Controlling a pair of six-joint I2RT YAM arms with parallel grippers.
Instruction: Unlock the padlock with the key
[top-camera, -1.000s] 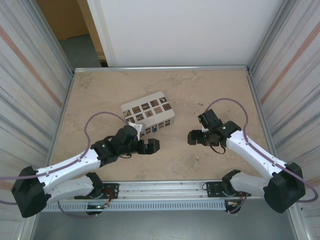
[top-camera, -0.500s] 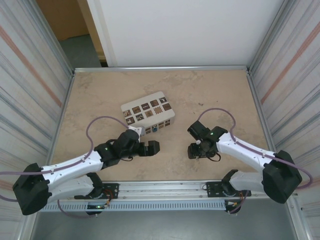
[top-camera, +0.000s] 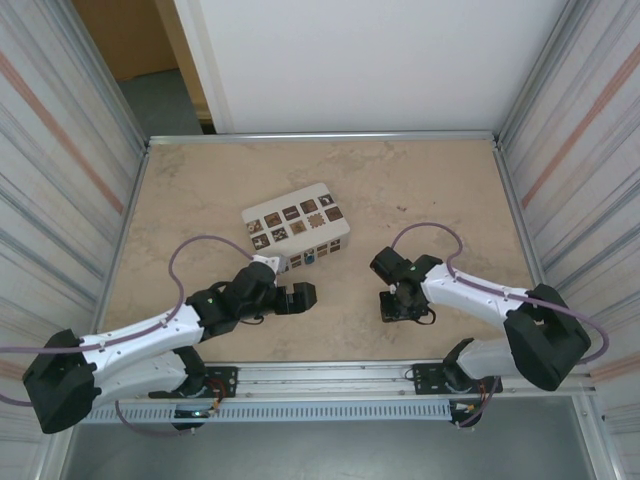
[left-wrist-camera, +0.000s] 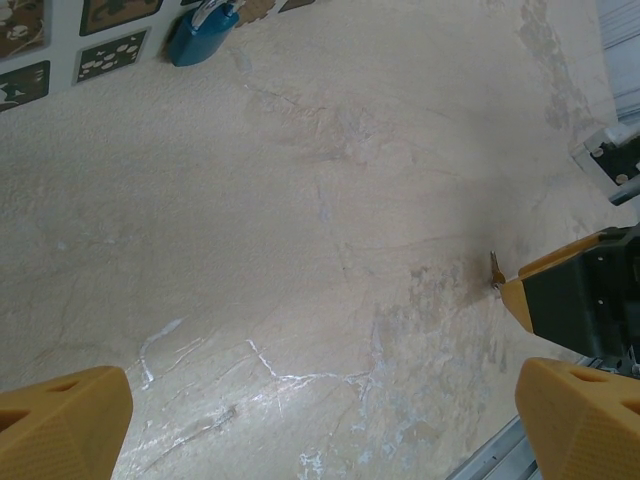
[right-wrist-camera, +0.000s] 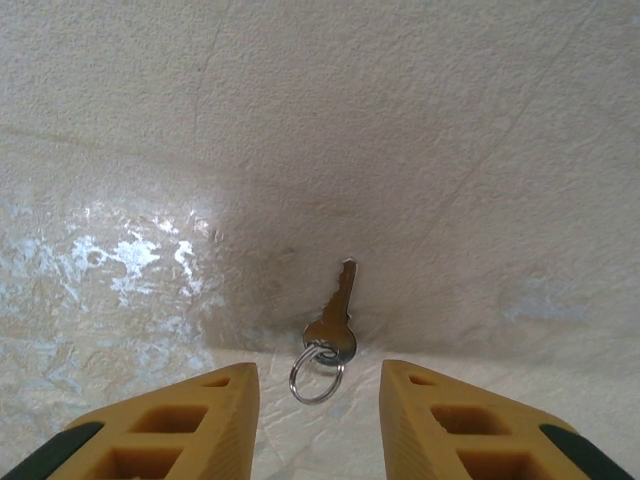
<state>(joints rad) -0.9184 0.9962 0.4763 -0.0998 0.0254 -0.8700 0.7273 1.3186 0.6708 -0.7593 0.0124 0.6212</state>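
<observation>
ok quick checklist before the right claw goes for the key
1. Key lying flat on the table: ok.
2. Right claw lined up over it: ok, the key's ring sits mid-gap and the blade points away.
3. Key gripped: not ok, the fingers stand either side and clear of it.
4. Padlock located: ok, it is beside the white box.
5. Padlock's keyhole reachable: cannot tell.
6. Left claw free to steady the padlock: ok, it is wide open and empty.
</observation>
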